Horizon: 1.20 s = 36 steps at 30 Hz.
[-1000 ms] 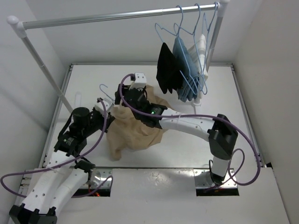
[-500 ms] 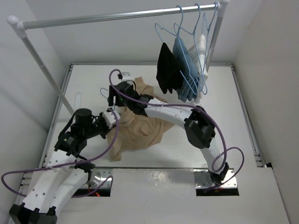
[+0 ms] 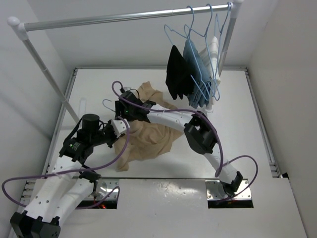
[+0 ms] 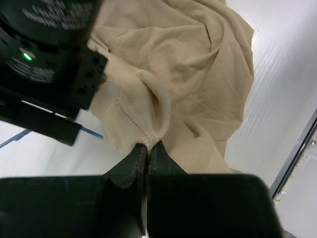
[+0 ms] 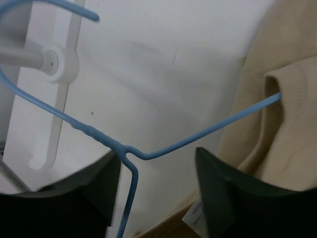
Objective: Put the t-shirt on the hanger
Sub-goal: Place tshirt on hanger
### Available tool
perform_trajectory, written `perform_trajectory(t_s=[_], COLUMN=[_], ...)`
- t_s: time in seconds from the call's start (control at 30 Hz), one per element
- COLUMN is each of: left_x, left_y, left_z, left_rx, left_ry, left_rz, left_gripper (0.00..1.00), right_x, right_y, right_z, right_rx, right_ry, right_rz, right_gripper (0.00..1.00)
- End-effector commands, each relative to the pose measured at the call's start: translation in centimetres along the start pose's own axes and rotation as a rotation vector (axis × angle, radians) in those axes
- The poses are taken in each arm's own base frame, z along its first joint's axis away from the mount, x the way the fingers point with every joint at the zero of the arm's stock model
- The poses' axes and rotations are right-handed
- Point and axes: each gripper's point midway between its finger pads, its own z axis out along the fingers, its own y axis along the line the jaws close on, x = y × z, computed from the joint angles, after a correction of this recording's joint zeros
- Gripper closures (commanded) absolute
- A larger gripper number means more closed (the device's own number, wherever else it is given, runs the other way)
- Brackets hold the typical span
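Your left end effector [image 4: 148, 148] pinches the limp t-shirt [image 4: 198, 74] at its seam. Your right end effector [image 5: 157, 163] gapes around the stiff, thin hanger [image 5: 128, 151]; grip its neck.

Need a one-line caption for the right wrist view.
Open right pincer straddling the hanger neck, one wire arm entering a t-shirt opening.

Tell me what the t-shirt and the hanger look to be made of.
The t-shirt looks like soft knit cotton or a blend, matte tan: limp folds, ribbed edge, stitched seam. The hanger looks like thin metal wire with a smooth light-blue coating, twisted below the hook; the core is a guess.
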Motion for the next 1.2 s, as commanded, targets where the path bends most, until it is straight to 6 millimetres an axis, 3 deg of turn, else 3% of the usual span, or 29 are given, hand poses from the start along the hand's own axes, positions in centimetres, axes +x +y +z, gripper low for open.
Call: perform_trajectory(t_s=[0.0,0.03,0.1,0.13,0.23,0.27,0.3,0.33,0.4,0.43,0.5,0.53,0.57,0.83,0.9,0.93,1.07,1.17], left_x=[-2.4,-2.4,-2.2,-2.2,-2.3,-2.3,-2.3,-2.2,-2.1,-2.1,-1.7,-1.5,-1.3,-0.2,0.1,-0.3,-0.7,-1.7], left_y=[0.6,0.6,0.5,0.5,0.3,0.3,0.3,0.2,0.0,0.1,-0.3,-0.3,-0.5,-1.4,-1.8,-1.9,-2.4,-2.5], left_z=[-0.6,-0.6,-0.6,-0.6,-0.8,-0.8,-0.8,-0.8,-1.0,-1.0,-1.2,-1.2,-1.2,-1.6,-1.7,-1.8,-1.8,-2.1], left_rx=[-0.005,-0.005,0.0,0.0,-0.005,-0.005,-0.005,0.0,0.001,0.001,0.01,0.015,0.021,0.063,0.082,0.086,0.116,0.124], left_ry=[-0.06,-0.06,-0.053,-0.053,-0.057,-0.057,-0.057,-0.051,-0.048,-0.048,-0.035,-0.028,-0.02,0.017,0.027,0.014,0.001,-0.029], left_rz=[0.049,0.049,0.045,0.045,0.044,0.044,0.044,0.04,0.039,0.049,0.053,0.064,0.059,0.104,0.102,0.106,0.09,0.071], left_gripper=[1.0,1.0,1.0,1.0,1.0,1.0,1.0,1.0,1.0,1.0,1.0,1.0,1.0,1.0,0.89,0.74,0.32,0.19], right_x=[1.4,2.6,2.1,2.6,1.6,2.2,0.8,1.7,-1.6,-0.8,-3.3,-2.7,-4.4,-8.1,-8.3,-9.1,-9.4,-10.0], right_y=[1.6,0.8,0.9,0.6,0.6,0.4,0.7,0.0,1.1,0.3,0.9,0.4,0.5,2.1,2.4,3.1,3.8,4.8], right_z=[0.4,1.1,1.3,1.7,1.3,1.6,0.6,0.5,-1.4,-1.6,-2.9,-3.3,-4.7,-9.3,-10.1,-10.8,-12.0,-13.2], right_rx=[-0.094,-0.069,-0.078,-0.071,-0.112,-0.122,-0.143,-0.138,-0.193,-0.183,-0.231,-0.235,-0.251,-0.435,-0.467,-0.507,-0.569,-0.637], right_ry=[0.089,0.123,0.129,0.139,0.111,0.114,0.077,0.083,-0.031,-0.036,-0.146,-0.149,-0.202,-0.444,-0.468,-0.5,-0.544,-0.581], right_rz=[0.019,0.018,0.033,0.033,0.084,0.093,0.109,0.109,0.122,0.123,0.14,0.152,0.159,0.194,0.189,0.184,0.173,0.167], right_gripper=[0.44,0.5,0.63,0.77,1.0,1.0,1.0,1.0,1.0,1.0,1.0,1.0,1.0,1.0,1.0,1.0,1.0,1.0])
